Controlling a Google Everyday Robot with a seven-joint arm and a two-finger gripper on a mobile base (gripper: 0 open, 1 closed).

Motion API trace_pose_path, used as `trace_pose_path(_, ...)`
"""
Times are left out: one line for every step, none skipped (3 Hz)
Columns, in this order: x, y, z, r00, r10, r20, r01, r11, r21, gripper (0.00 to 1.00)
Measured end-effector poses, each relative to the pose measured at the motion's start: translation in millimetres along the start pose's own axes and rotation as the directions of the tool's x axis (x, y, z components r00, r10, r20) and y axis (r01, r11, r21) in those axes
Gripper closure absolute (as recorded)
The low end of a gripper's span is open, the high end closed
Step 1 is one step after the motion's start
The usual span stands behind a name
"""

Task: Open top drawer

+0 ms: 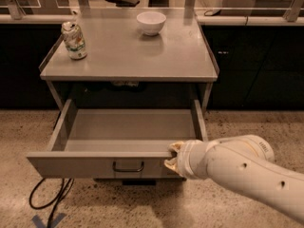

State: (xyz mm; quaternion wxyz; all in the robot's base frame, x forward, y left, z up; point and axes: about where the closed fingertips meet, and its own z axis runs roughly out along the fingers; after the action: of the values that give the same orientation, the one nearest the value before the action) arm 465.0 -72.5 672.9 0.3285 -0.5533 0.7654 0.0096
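Drawer (71, 166) out wide beneath the table (128, 61), its front hanging well forward of the frame. Gripper (174, 156) sits at the front's top edge, just right of the handle (128, 166), likely because that lip gives as good a pull as the handle. Clamped or spread? Cannot tell; the wrist hides it. Arm (237, 170) reaches in low from the right, level with the front, suiting a straight pull. Can (74, 40) and bowl (151, 23) sit up top, well clear. Task looks all but done.
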Motion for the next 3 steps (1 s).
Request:
trace_pose_path(-3.7,-0.4,-3.5,1.000,0.000,0.000,0.000,1.0000,0.000,1.00)
trace_pose_path(-3.7,-0.4,-3.6,1.000,0.000,0.000,0.000,1.0000,0.000,0.81)
trace_pose_path(-3.7,-0.4,-3.6,1.000,0.000,0.000,0.000,1.0000,0.000,0.58)
